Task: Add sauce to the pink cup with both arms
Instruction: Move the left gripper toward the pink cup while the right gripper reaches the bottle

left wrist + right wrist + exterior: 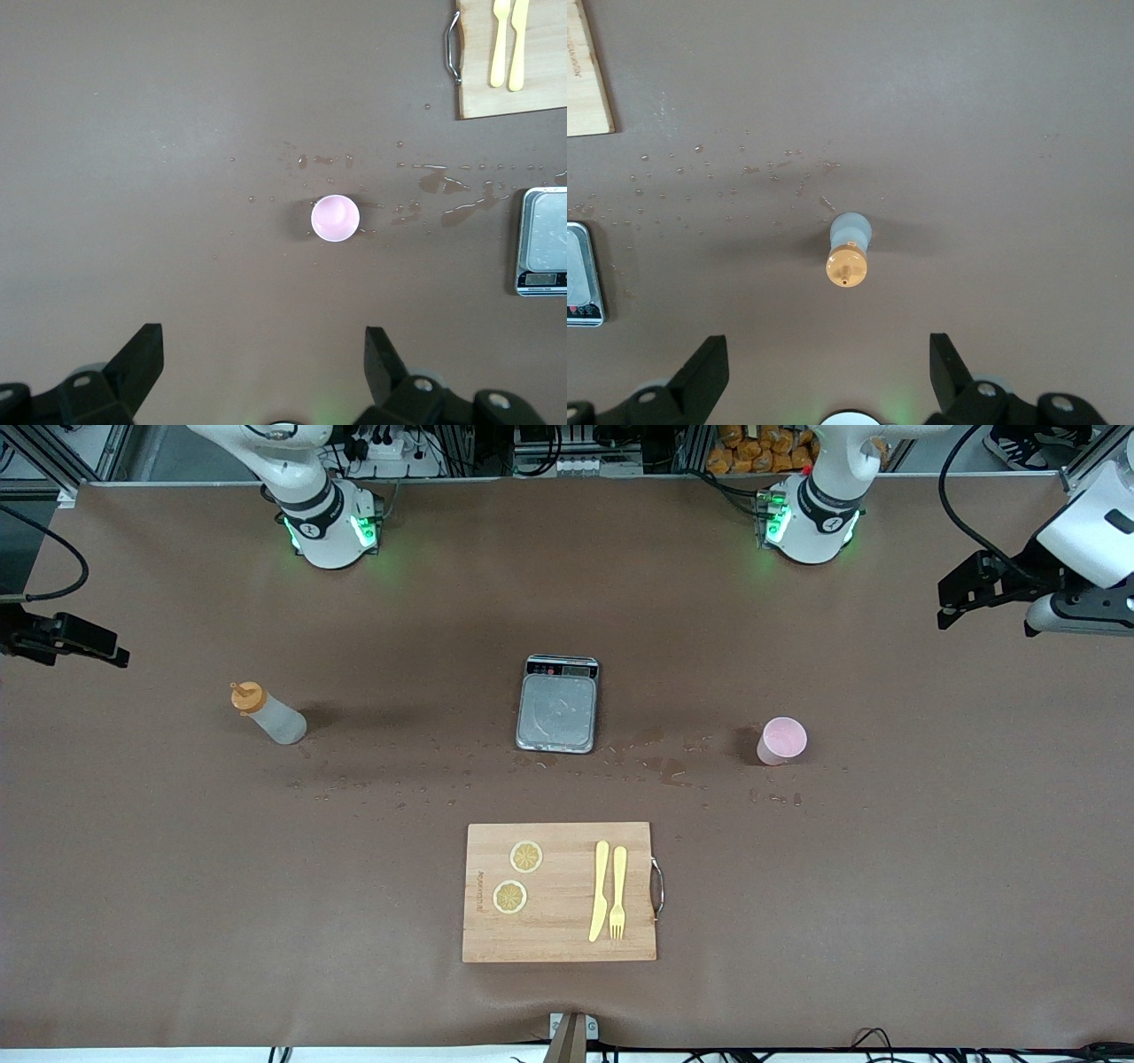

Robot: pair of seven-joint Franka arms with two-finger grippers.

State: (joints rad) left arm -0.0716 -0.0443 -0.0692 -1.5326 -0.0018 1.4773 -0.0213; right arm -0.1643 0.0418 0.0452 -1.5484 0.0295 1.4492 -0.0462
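Nothing grabbed yet. Left gripper (257,367) hangs over the pink cup (781,741) at the left arm's end of the table, right gripper (824,372) over the sauce bottle (268,713) at the right arm's end, both with fingers spread wide. I'd drop straight down and pinch the bottle's translucent body mid-height, below the orange cap. Both stand upright.

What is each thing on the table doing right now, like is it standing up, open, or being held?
sauce bottle: standing upright, orange cap on, not held.
pink cup: upright, mouth up, looks empty, not held.
scale: flat, tray bare.
cutting board: flat, carrying two lemon slices, a knife and a fork.
left gripper: fingers open, high over the cup.
right gripper: fingers open, high over the bottle.
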